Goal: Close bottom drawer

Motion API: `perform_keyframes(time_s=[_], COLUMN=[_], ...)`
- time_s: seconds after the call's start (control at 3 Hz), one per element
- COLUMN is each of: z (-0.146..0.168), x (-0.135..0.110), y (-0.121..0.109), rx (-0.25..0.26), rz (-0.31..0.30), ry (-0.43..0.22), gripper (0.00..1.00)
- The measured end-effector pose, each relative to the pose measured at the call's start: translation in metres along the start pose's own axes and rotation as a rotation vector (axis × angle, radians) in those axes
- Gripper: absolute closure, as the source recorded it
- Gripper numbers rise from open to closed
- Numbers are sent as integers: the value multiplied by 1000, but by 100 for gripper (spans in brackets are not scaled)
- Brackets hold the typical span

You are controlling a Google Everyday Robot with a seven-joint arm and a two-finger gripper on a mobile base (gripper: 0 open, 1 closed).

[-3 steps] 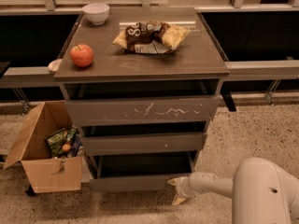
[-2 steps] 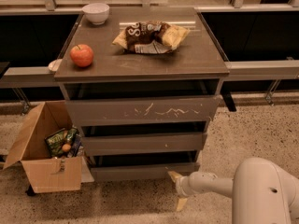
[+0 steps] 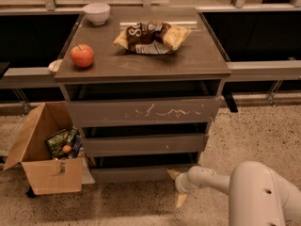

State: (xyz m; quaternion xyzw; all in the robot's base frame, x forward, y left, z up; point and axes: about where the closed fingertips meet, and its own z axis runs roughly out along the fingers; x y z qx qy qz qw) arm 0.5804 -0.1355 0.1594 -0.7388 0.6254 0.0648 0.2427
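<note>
My gripper (image 3: 177, 187) sits at the right end of the bottom drawer (image 3: 136, 174), fingers spread, holding nothing. The drawer looks slightly out. Pushing this far off-centre, I risk skewing and jamming it.

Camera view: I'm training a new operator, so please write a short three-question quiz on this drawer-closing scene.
1. True or false: the round red apple rests on the grey-brown cabinet top.
2. Where is the cream two-finger gripper? A) on the cabinet top B) low, by the right end of the plain grey-brown bottom drawer C) raised above the cabinet
3. Fill in: the drawer front with white scratches is the ___ of three.
Key: 1 true; 2 B; 3 top.
</note>
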Motion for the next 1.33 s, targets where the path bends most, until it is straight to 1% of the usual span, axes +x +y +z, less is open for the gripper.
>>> perform_keyframes(time_s=[0.33, 0.67, 1.0, 1.33], z=[4, -1, -20, -50], x=[10, 17, 19, 27], y=[-22, -34, -24, 18], rx=[18, 44, 58, 59], rz=[22, 37, 35, 55], ry=[0, -3, -30, -95], gripper=[0, 0, 0, 0])
